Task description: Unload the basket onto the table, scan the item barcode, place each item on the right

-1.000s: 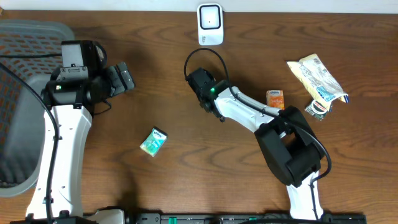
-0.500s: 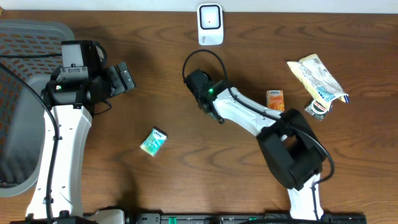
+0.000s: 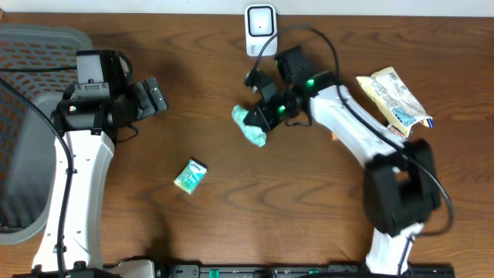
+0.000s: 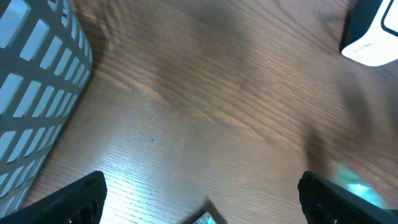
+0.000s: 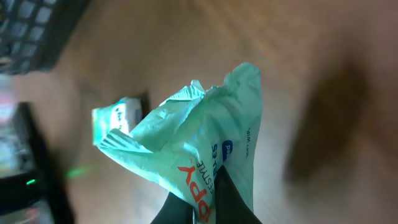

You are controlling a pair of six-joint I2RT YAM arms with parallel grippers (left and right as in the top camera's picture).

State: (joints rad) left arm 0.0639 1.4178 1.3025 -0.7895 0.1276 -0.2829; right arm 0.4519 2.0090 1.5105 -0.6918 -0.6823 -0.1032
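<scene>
The right tool (image 3: 265, 117) is clamped shut on one end of a green packet (image 3: 248, 126), a short way in front of the white scanner (image 3: 261, 29) that stands at the far edge of the desk (image 3: 193, 62). In the wrist view the packet (image 5: 202, 149) fans out of the tool (image 5: 203, 208) as thin, crinkled film with a serrated, crimped end seal and red and blue printing. No barcode shows on the face in view.

The step in hand appears to be a re-grip: the item is picked and must now be let go onto the desk. The next move likely calls for opening the right tool to release the packet. The soft film needs to be held flat enough to read, since creases could break up the code.

The scanner is a smooth, rounded plastic block. Well to its left the left tool (image 3: 160, 97) hangs wide and empty beside a grey basket (image 3: 35, 46) with slatted walls. A small teal box (image 3: 190, 175) lies farther in front of the scanner, and a puffy cream bag (image 3: 394, 96) lies off to its right on the dark wood grain.
</scene>
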